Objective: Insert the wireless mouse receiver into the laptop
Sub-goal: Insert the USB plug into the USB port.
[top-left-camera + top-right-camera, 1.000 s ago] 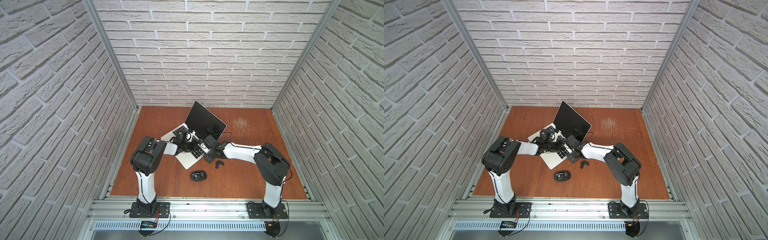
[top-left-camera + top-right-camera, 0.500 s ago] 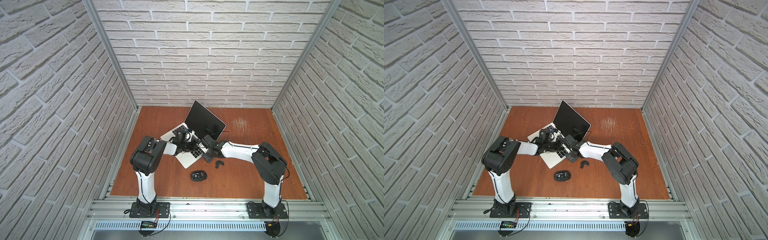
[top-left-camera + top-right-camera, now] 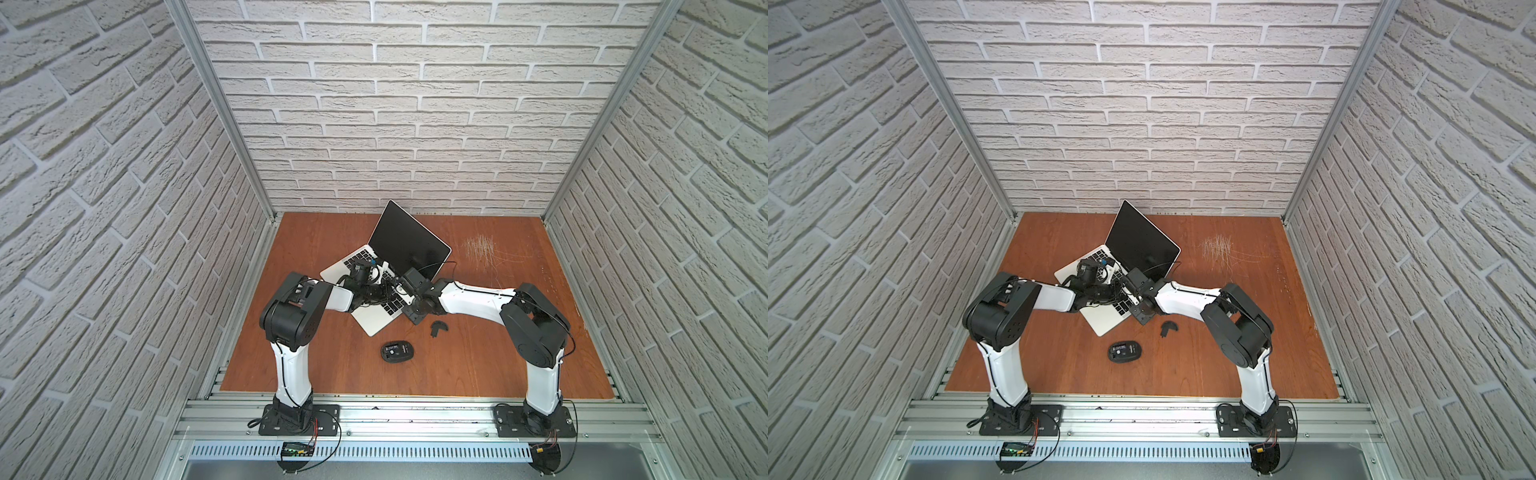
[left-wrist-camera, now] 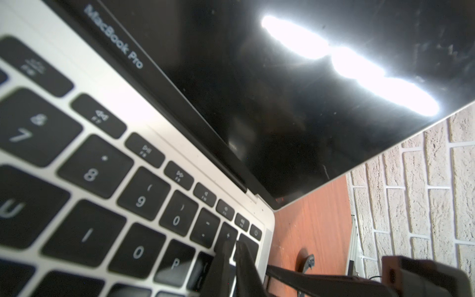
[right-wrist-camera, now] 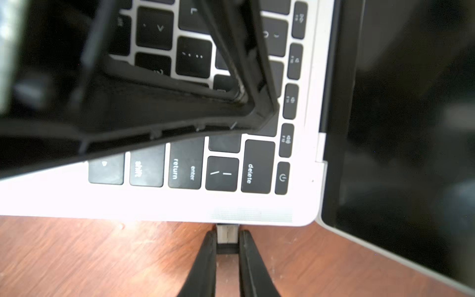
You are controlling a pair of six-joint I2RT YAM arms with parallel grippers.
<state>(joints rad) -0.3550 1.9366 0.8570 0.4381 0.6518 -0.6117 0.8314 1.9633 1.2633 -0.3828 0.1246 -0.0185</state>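
Sitting open and angled on the table (image 3: pixel 498 353) in both top views is the laptop (image 3: pixel 409 245); in the left wrist view the left gripper (image 4: pixel 233 248) hangs clenched, empty, over the keys; in the right wrist view the right gripper (image 5: pixel 227 241) grasps the wireless mouse receiver (image 5: pixel 227 232), its metal tip meeting the laptop's side edge.

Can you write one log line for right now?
right pincer: shut on receiver | receiver: at laptop side edge | left pincer: shut, over keyboard
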